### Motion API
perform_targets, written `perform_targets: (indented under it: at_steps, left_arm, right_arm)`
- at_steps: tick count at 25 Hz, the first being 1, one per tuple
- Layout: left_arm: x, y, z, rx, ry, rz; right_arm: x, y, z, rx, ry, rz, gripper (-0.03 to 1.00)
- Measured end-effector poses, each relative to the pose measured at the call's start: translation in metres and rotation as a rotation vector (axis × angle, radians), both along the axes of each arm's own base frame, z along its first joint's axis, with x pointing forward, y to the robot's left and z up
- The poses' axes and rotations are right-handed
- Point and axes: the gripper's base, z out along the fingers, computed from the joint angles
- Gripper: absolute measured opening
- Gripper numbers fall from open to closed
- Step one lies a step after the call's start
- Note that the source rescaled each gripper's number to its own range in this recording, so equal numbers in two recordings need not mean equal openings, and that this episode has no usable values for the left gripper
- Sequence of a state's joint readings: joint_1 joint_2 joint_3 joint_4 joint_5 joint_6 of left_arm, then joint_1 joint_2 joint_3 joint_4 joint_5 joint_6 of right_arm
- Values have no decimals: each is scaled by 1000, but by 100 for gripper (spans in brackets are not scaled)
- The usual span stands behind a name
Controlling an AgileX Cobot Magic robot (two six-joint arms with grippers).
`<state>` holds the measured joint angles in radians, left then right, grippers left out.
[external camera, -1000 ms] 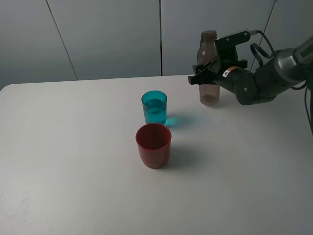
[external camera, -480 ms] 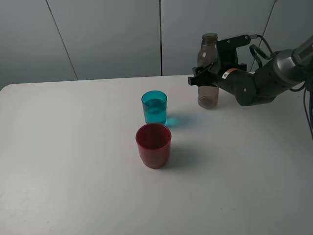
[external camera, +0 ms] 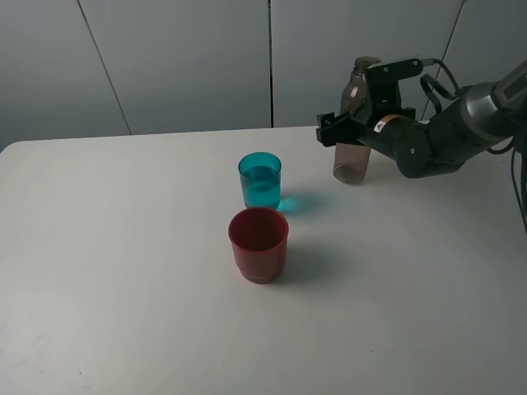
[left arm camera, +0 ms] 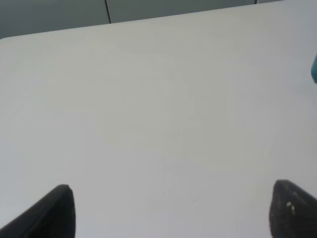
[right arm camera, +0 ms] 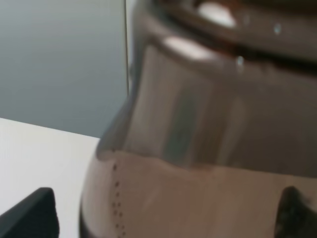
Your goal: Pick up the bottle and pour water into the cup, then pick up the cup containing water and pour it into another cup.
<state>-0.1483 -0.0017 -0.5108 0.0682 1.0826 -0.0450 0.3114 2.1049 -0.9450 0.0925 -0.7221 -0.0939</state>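
Grey wall panels were seen behind a plain white table. Jaws of the right gripper were found spread wide around the bottle. In the right wrist view one fingertip was seen clear of the plastic and the other close against it, but contact could not be told. No firm grip was judged. At the far right of the table the bottle was stood on its base, tilted with its neck toward the arm rather than upright. Jaws of the left gripper were shown wide as well, with nothing between the fingers and only bare table below. It was not caught by the exterior high view.

Near the table's middle the teal cup was placed upright and seen partly filled with water. Just in front of it, nearer the camera, the red cup was set upright, close but apart. No water could be made out inside it.

Progress: the first pour was judged done, since water was held in the teal cup and the bottle was stood on the table. Left to do: the teal cup to be picked up and poured into the red cup.

Counted: one bottle, two cups (one teal, one red), two grippers, and one arm in the exterior view.
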Motion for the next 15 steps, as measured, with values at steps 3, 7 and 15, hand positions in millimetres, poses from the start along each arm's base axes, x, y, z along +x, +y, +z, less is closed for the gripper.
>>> perform_targets:
  at_steps: [3,7,15]
  left_arm:
    - [0,0,0,0,0,0]
    - [0,0,0,0,0,0]
    - [0,0,0,0,0,0]
  right_arm:
    - [0,0,0,0,0,0,99]
    - [0,0,18,14,-42,0,99]
    - [-4,-1,71,36,-155,6,100]
